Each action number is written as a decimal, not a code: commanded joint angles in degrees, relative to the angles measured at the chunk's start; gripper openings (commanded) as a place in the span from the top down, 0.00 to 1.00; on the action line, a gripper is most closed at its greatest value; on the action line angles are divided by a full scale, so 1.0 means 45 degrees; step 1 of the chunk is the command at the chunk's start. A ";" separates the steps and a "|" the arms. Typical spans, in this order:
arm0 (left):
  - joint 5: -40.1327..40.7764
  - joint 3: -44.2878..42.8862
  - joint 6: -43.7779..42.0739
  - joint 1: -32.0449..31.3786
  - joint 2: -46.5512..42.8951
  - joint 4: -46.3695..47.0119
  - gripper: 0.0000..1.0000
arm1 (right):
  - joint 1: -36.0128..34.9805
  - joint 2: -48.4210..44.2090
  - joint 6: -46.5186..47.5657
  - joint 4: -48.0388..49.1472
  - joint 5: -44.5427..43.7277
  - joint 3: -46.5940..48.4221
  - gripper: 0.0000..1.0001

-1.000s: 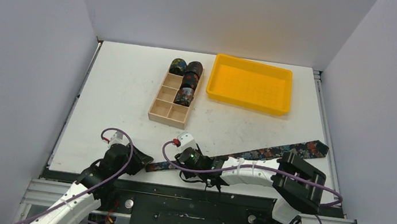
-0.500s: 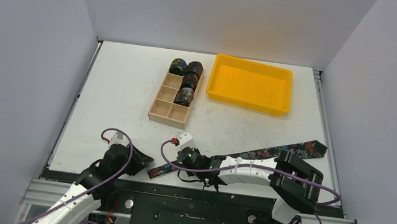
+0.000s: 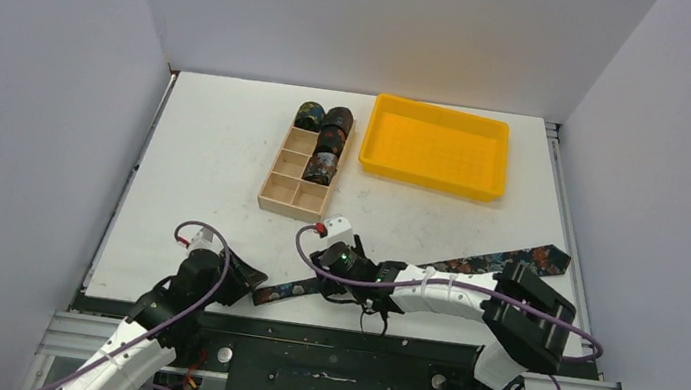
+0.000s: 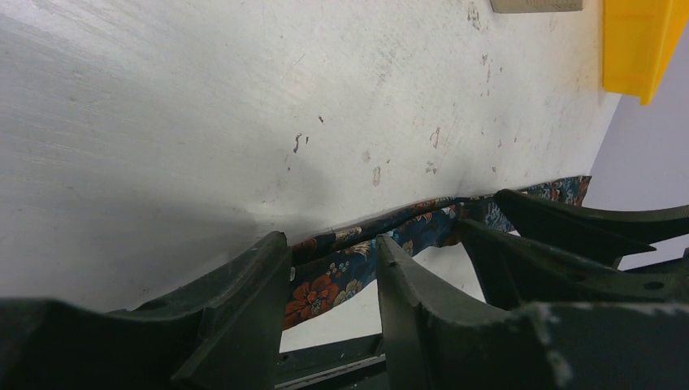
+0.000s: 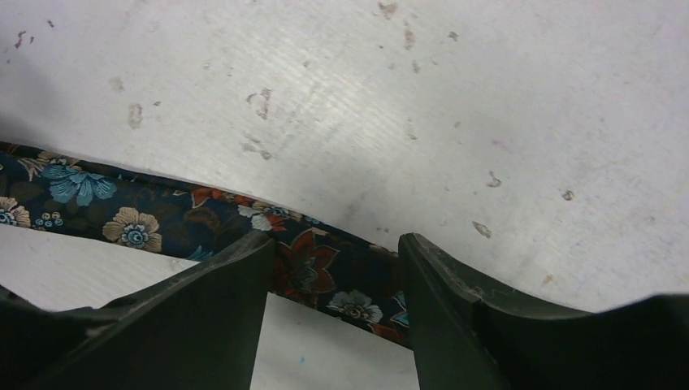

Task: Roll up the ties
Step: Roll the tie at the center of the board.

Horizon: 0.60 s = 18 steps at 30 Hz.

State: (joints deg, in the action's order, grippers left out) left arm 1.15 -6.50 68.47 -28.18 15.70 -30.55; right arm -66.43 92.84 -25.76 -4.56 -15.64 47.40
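Observation:
One unrolled tie (image 3: 473,265), dark with a floral print, lies slanted across the near table, from its narrow end near the left arm to its wide end at the right. My left gripper (image 3: 248,279) is open at the narrow end. In the left wrist view its fingers (image 4: 260,276) flank the tie (image 4: 325,292), which lies flat between them. My right gripper (image 3: 322,278) is open just right of that, and its tips stand over the strip (image 5: 325,272). Four rolled ties (image 3: 334,123) sit toward the far end of the wooden box (image 3: 283,195).
A yellow tray (image 3: 437,147) stands at the back right, next to the wooden box. The table's near edge and a black rail (image 3: 352,342) run just below both grippers. The right arm's links (image 3: 527,320) hang over the tie's wide part.
The right gripper shut on the tie, then opened and moved slightly away from the near edge. The tie's narrow end shifted a little to the left. The left jaws widened slightly.

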 commanded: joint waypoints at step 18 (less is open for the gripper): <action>-0.2624 -0.0010 0.0020 -0.2200 0.4264 0.5670 0.84 | 0.6607 -0.2919 -0.3514 0.1442 0.1643 -0.4376 0.56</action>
State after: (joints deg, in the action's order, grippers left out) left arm -8.51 -8.58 67.92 -33.41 26.98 -18.26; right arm -42.28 82.06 -33.69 -0.43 -10.87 32.60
